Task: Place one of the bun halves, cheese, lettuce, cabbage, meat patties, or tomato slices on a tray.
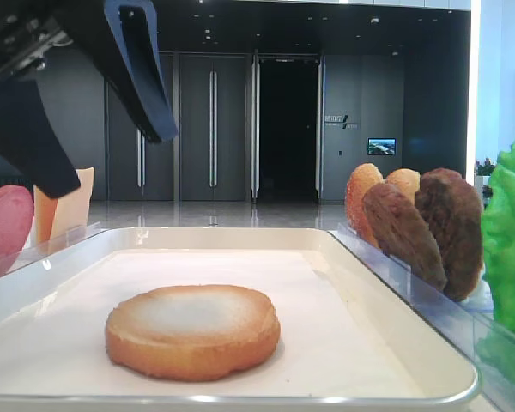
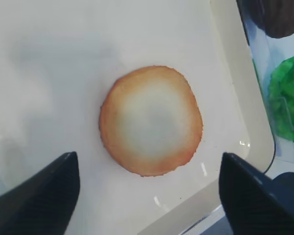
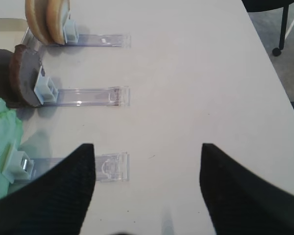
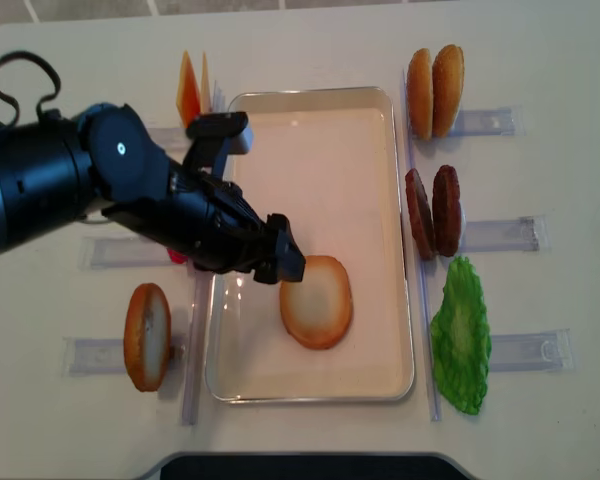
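a bun half [image 4: 317, 301] lies flat, pale face up, on the base of the white tray [image 4: 380, 240], toward its near edge and about midway between its long sides. the left gripper [image 2: 147, 196] hangs above it with its fingers spread wide, touching nothing. the right gripper [image 3: 147, 191] also stands open, over bare table [image 3: 196, 88] beside the clear holders [image 3: 83, 96] of the meat patties [image 4: 432, 212] and lettuce [image 4: 461, 335].
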Tool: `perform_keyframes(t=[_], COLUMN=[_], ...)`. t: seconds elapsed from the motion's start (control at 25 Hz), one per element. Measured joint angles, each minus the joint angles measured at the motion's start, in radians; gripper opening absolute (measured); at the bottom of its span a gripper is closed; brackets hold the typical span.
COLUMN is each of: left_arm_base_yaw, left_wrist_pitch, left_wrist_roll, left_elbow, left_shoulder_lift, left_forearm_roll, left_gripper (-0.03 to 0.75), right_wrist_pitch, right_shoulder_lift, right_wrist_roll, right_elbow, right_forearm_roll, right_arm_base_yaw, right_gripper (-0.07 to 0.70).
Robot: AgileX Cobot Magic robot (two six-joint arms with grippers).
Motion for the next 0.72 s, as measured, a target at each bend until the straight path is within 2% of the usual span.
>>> perform_keyframes(t=[0.2, 0.4, 0.56, 0.72], left_arm_base_yaw=[0.070, 0.154, 0.232, 0.305], left_wrist_pitch=[0.159, 0.326, 0.444, 0.531], left_wrist_roll=[-0.145, -0.284, -0.332, -0.353], left_elbow=[-0.100, -0.118, -0.118, -0.118], left_shoulder_lift=[-0.042, -0.089, -0.129, -0.143], left_forearm_roll=[0.217, 0.464, 0.603, 0.689], left_gripper=[0.692, 0.692, 0.692, 0.692], right_wrist_pitch=[0.000, 0.000, 0.000, 0.000], right_shoulder_lift=[0.000, 0.000, 0.000, 0.000], right_wrist_roll=[0.000, 0.000, 0.000, 0.000], right_elbow=[0.000, 0.000, 0.000, 0.000], right_forearm_roll=[0.000, 0.000, 0.000, 0.000], right_arm_base_yaw=[0.000, 0.000, 0.000, 0.000], right_gripper=[0.467, 0.467, 0.467, 0.467])
